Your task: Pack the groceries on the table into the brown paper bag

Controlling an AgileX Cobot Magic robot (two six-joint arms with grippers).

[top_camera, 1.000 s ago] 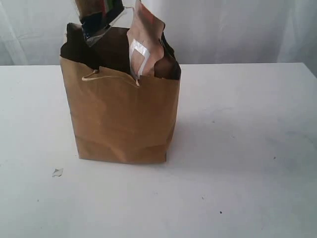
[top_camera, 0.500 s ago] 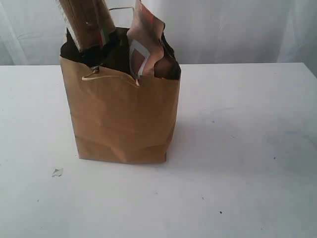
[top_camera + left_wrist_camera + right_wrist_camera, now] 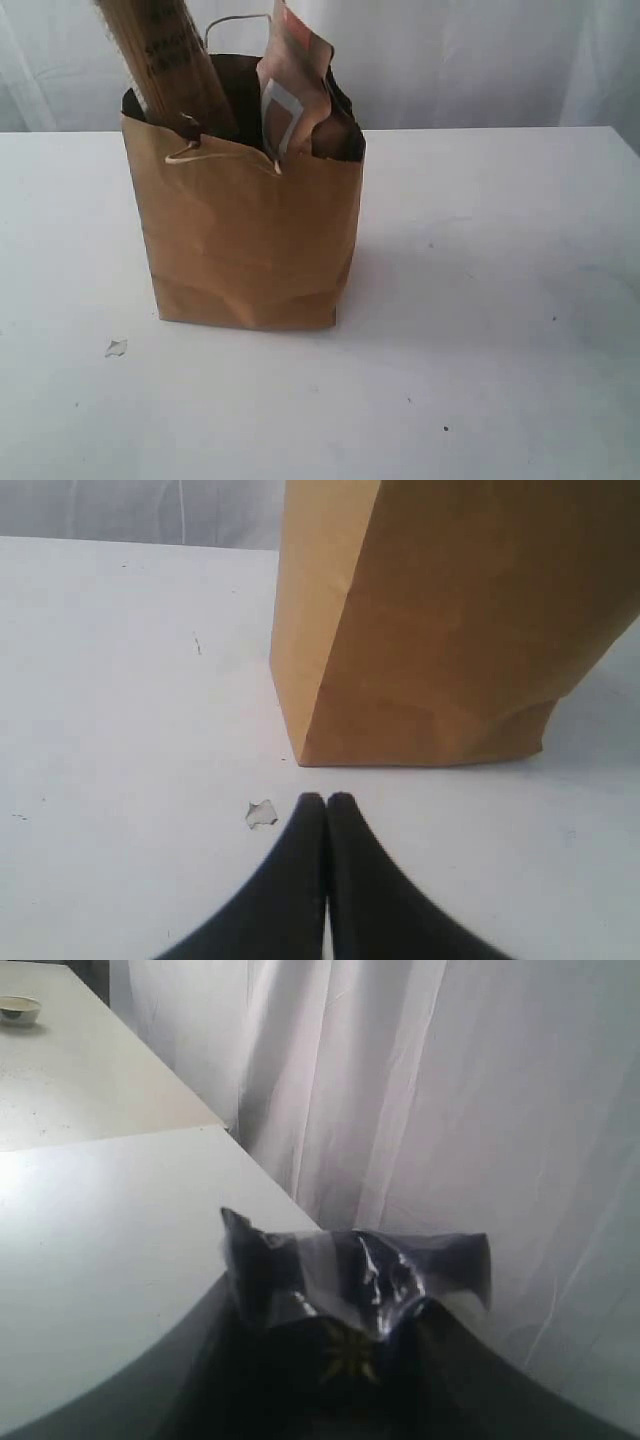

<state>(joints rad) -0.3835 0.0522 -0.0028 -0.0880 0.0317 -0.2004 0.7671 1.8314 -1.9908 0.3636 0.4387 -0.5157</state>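
One spaghetti pack [image 3: 170, 70] is standing near-upright in the brown paper bag [image 3: 250, 240], right fingers [image 3: 240, 1390] gripping its upper end; left fingers [image 3: 295, 880] are hovering closed, empty.

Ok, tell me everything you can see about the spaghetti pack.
The spaghetti pack is a long clear-plastic packet of tan strands with dark print. Tilted, top leaning left in the exterior view, its lower end sits inside the brown paper bag, left of the brown pouch. The right gripper holds its crinkled sealed end.
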